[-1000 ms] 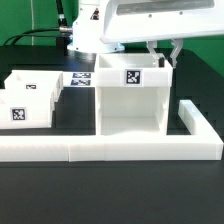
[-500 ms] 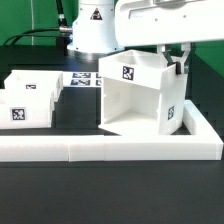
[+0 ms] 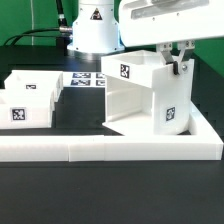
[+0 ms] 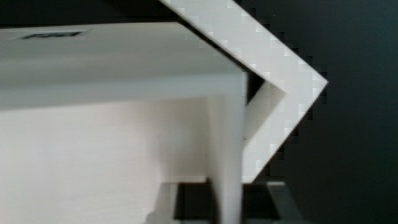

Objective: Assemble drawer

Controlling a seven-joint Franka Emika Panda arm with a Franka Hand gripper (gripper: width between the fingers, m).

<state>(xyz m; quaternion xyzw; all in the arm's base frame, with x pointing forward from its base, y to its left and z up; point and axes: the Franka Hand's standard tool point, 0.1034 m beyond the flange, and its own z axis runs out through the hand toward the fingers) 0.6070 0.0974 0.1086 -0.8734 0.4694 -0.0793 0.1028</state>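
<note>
The large white cube-like housing [image 3: 145, 95] with a square tag on top and one on its side stands turned at an angle inside the corner of the low wall. My gripper [image 3: 178, 60] reaches down from above and is shut on the housing's upper right side wall. In the wrist view the thin white housing wall [image 4: 240, 150] runs between my two dark fingers [image 4: 192, 203], with the housing's inside to one side. Two small white trays [image 3: 32, 85] [image 3: 24, 108] with tags sit at the exterior view's left.
A long low white L-shaped wall [image 3: 110, 148] runs along the front and up the exterior view's right side. The marker board [image 3: 88, 79] lies at the back by the robot base [image 3: 92, 35]. The table surface is black.
The housing has been turned from square-on to angled, showing its tagged side face, and shifted toward the exterior view's right. My gripper has moved with it, staying on its right side wall.
</note>
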